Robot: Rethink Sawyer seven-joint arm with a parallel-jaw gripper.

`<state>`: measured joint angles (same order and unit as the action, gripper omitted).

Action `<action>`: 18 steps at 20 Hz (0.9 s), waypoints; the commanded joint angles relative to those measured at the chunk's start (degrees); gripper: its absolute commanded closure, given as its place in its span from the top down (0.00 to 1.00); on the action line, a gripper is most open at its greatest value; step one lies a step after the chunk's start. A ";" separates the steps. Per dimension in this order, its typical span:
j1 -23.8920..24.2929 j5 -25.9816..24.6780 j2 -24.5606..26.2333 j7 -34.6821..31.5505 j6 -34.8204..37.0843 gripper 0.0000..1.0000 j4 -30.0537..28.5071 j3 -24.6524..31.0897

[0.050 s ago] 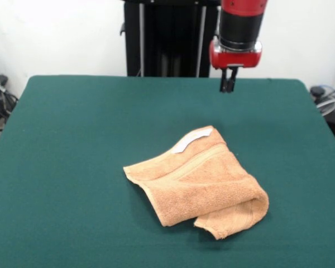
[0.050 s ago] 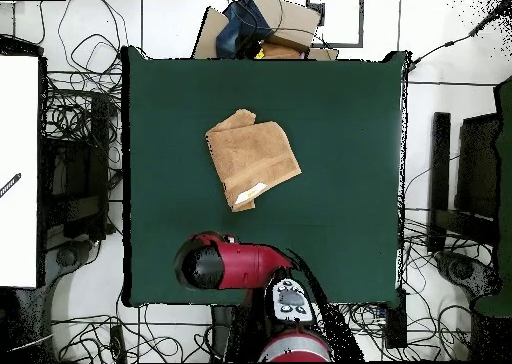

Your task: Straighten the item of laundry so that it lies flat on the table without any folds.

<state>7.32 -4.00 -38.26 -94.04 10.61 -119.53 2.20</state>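
Tan towel (image 1: 201, 181) lying folded on the dark green table (image 1: 72, 167), roughly midway between the table's left and right edges in the front view, a little toward the right edge, nearer the front edge than the back edge; doubled over on itself, with a thick rolled fold along its right side and a loose corner curling under at the front; woven border band running diagonally across the upper layer; small white tag (image 1: 191, 138) showing at the towel's back edge, lying flat on top of the cloth. From overhead, same towel (image 2: 251, 158) seen as an irregular four-sided patch near the table's (image 2: 350, 130) middle, with an extra flap sticking out at the corner farthest from the arm, and the tag (image 2: 249, 192) at the side facing the arm.

Gripper (image 1: 228, 80) hanging from the red and black arm (image 1: 238, 28) above the table's back edge, right of centre in the front view, well apart from the towel and touching nothing; fingers seen as one narrow dark stub, pressed together with no gap visible, nothing between them. From overhead, red arm (image 2: 230, 263) stretched along the table's bottom edge, hiding the gripper beneath it.
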 commanded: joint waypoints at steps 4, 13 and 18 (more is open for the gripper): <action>0.30 3.54 -1.09 -9.49 6.98 0.00 7.17 0.05; 1.56 2.57 -2.40 -9.86 4.32 0.00 2.60 1.07; 0.60 3.82 0.15 -10.38 5.82 0.00 7.11 0.21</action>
<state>7.74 -3.54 -40.15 -94.04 12.69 -117.10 2.20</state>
